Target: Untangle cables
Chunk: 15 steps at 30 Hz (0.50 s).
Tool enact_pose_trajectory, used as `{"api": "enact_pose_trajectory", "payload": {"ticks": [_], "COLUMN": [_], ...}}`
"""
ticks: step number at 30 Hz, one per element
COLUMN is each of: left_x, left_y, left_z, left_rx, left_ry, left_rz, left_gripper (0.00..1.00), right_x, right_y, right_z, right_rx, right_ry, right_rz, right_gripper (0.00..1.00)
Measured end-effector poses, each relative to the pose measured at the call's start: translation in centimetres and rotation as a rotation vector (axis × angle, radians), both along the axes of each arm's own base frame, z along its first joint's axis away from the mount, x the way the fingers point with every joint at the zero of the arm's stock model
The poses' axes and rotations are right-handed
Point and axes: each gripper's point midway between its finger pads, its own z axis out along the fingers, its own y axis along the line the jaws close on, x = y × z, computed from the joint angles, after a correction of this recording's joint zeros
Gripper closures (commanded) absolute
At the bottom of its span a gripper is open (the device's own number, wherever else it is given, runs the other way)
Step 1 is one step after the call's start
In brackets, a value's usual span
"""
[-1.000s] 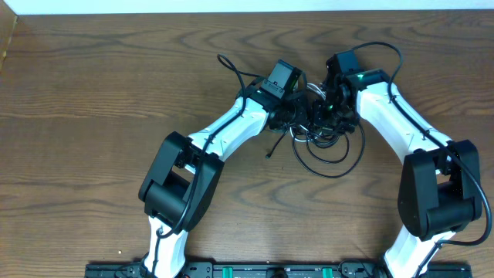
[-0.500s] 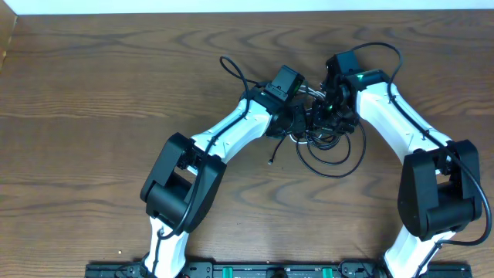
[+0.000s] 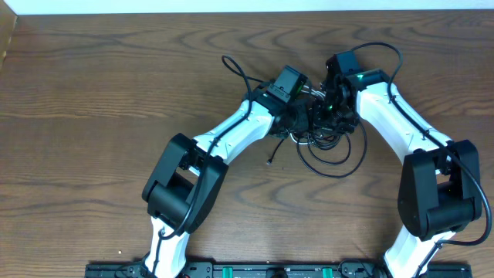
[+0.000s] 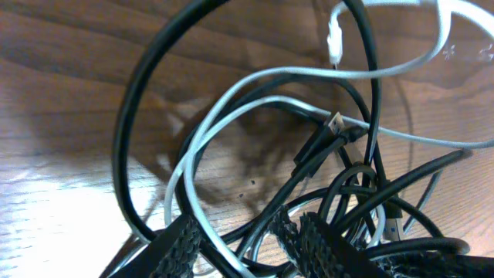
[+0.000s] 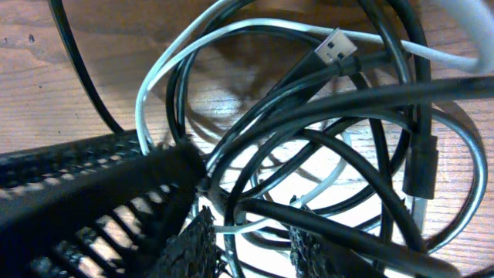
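Note:
The cables [image 3: 332, 158] lie at the table's middle back, a clump of black cords with a loose loop toward the front. One plug end [image 3: 271, 160] trails off to the left. My left gripper [image 3: 302, 117] and right gripper [image 3: 330, 116] meet nose to nose over the clump. In the left wrist view, white [image 4: 255, 77] and black strands run between the left gripper's [image 4: 247, 232] fingers, which are closing on them. The right gripper [image 5: 255, 232] is part open around a white and a black strand. A USB plug [image 5: 336, 46] lies just beyond it.
The wooden table [image 3: 100, 116] stretches wide to the left and front. The left arm's own black wire [image 3: 235, 71] curls out at the back left, and the right arm's wire [image 3: 386, 50] arches at the back right. The arm bases stand on a rail [image 3: 247, 270] at the front edge.
The left gripper has moved slightly toward the front and its jaws have narrowed. The trailing plug end shifted a little. The right arm has not moved.

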Motion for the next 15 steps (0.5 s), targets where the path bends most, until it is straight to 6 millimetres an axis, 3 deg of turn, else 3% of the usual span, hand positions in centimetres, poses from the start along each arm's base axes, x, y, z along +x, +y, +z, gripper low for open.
{"api": "enact_pose_trajectory", "payload": {"ticks": [1,3,6,8,15], "left_x": [-0.2,-0.3,-0.3,-0.1,0.7], "left_y": [-0.2,-0.4,-0.8,-0.8,-0.2], "left_z": [-0.2,-0.5,-1.0,-1.1,-1.0], "left_rx": [0.004,0.009,0.009,0.004,0.0], "left_ry": [0.001,0.0,-0.002,-0.008,-0.018], "left_rz": [-0.004,-0.013,-0.021,-0.021,-0.007], "left_gripper": [0.62,0.75,0.81,0.92,0.93], "right_x": [0.0,0.0,-0.1,-0.1,-0.1], "right_y": [0.0,-0.1,-0.1,-0.1,-0.1], "right_z": [0.0,0.0,-0.1,-0.1,-0.1], "right_rx": [-0.002,-0.006,-0.007,-0.007,-0.004], "right_ry": [0.001,0.002,0.004,0.003,0.004], "right_rz": [0.0,-0.001,0.0,-0.001,0.0], "right_gripper": [0.7,0.7,0.7,0.7,0.68]}}
